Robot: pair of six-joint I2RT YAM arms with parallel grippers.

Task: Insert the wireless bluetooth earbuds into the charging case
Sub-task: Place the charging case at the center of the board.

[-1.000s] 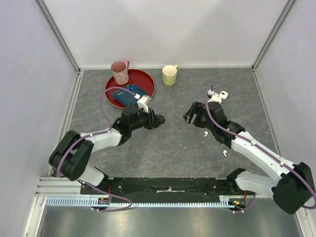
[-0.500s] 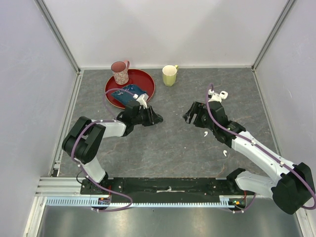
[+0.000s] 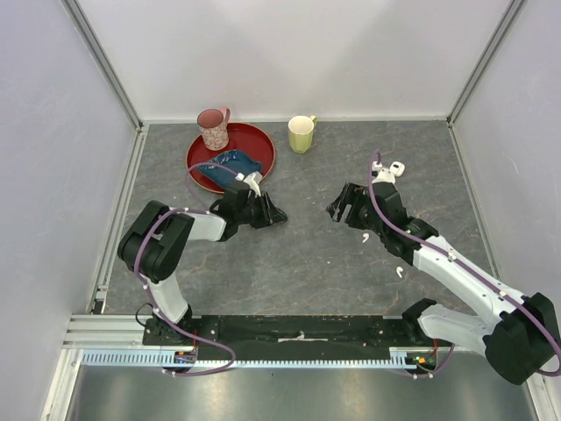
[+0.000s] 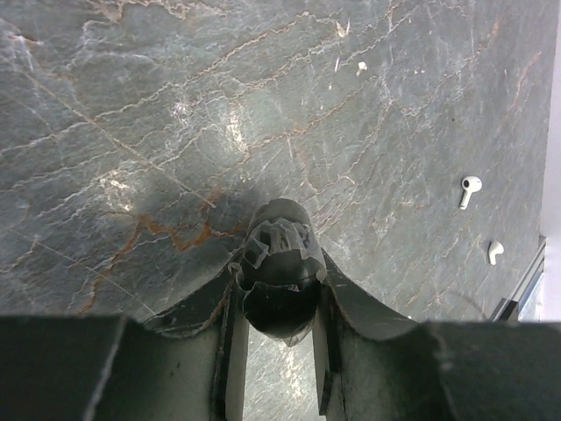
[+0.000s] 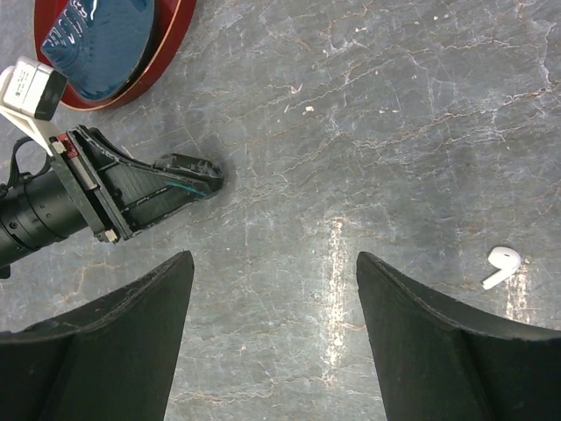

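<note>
Two earbuds (image 3: 365, 237) on bare tabletop (image 3: 307, 263); red tray (image 3: 263, 140) holds perhaps a blue cloth (image 3: 230, 161); left claw (image 3: 277, 215) closed on a dark object; right claw (image 3: 336, 210) spread.

Grey veined stone-look tabletop (image 3: 307, 263) within plain white walls (image 3: 298, 53), aluminium corner posts (image 3: 102, 61).

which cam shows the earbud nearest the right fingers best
Right wrist: the earbud lies large and sharp, bulb and stem distinct. Top external shows only a white speck beside the right arm. Left wrist shows two tiny earbuds; which is this one is unclear.
</note>
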